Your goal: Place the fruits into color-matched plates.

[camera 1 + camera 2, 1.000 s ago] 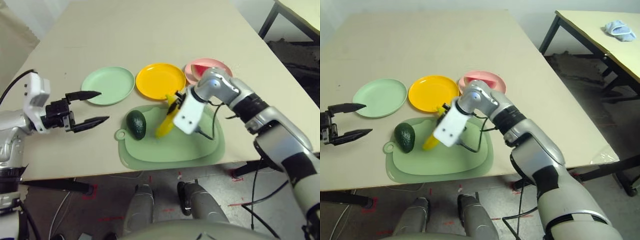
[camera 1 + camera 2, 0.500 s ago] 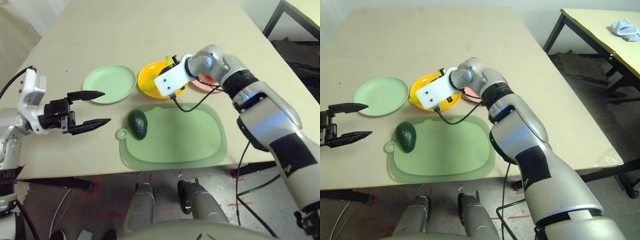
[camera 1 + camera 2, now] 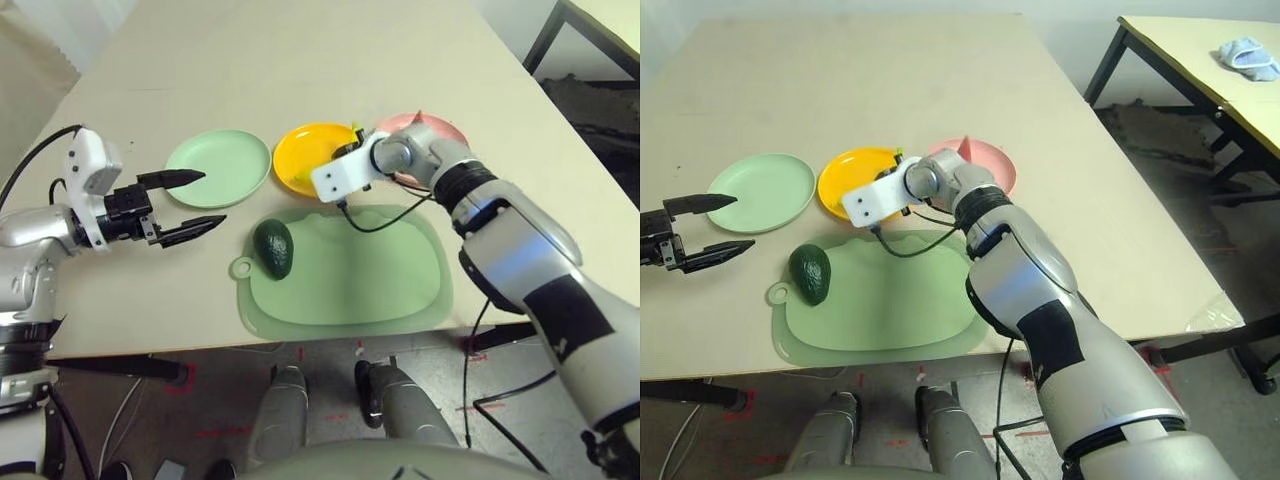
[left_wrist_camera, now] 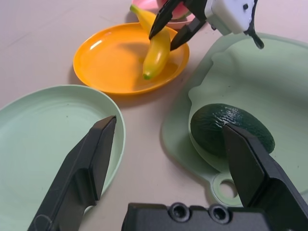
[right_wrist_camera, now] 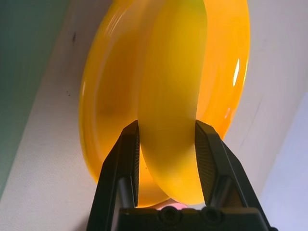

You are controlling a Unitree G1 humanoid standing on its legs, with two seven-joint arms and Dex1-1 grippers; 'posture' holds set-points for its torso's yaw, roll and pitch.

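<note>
Right fingers (image 5: 166, 144) close about the banana (image 4: 156, 53), over the yellow plate (image 4: 91, 67); lower it level, then part them gently; left fingers (image 3: 205, 208) wide, empty; avocado (image 3: 273, 249) at the board's (image 3: 350, 325) ten o'clock; watermelon (image 3: 965, 149) on pink (image 3: 1002, 165).

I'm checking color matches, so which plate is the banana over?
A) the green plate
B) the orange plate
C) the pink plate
B: the banana is over the orange plate, between the right gripper's fingers.
</note>
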